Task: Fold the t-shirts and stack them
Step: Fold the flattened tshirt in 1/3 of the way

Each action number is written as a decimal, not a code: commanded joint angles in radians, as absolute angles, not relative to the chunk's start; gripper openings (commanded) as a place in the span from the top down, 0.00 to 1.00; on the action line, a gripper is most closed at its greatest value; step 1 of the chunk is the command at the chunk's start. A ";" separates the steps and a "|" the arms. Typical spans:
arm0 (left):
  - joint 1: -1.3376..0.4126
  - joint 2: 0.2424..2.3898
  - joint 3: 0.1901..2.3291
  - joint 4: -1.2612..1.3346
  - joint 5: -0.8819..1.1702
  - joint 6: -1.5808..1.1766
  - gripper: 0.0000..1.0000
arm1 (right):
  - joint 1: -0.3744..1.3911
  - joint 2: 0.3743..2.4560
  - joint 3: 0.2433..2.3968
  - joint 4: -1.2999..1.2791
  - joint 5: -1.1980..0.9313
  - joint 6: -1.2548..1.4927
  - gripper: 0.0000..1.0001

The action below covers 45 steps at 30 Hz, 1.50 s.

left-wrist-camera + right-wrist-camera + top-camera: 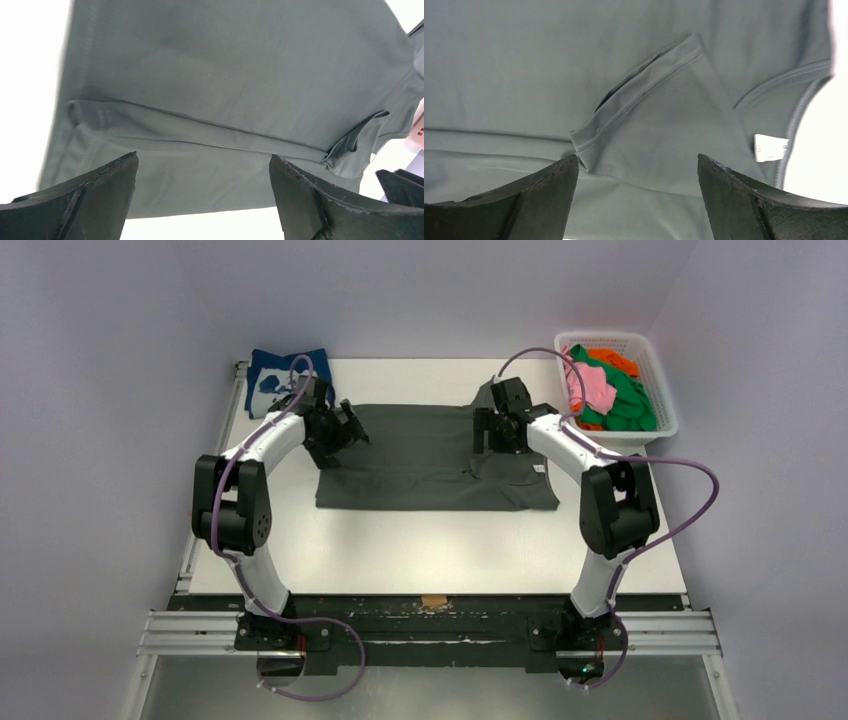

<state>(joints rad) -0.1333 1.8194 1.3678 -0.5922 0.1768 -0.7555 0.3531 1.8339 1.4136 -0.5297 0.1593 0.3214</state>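
1. Two pincers, left gripper and right gripper, stood spread and empty over one dark grey t-shirt on the table.
2. Overhead alone showed one navy t-shirt, far left; right wrist view showed a white label plainly.
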 commanded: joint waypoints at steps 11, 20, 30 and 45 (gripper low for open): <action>-0.166 1.839 1.164 -0.584 0.214 -0.752 0.00 | 0.355 1.800 1.070 -0.332 0.034 0.480 0.13; -0.199 1.633 0.895 -0.611 0.225 -0.753 0.00 | 0.366 1.591 0.817 -0.420 0.025 0.518 0.09; -0.212 1.365 0.712 -0.727 0.231 -0.757 0.00 | 0.527 1.323 0.655 -0.607 0.073 0.671 0.06; -0.185 1.278 1.018 -0.730 0.176 -0.709 0.00 | 0.507 1.322 1.076 -0.615 0.236 0.524 0.01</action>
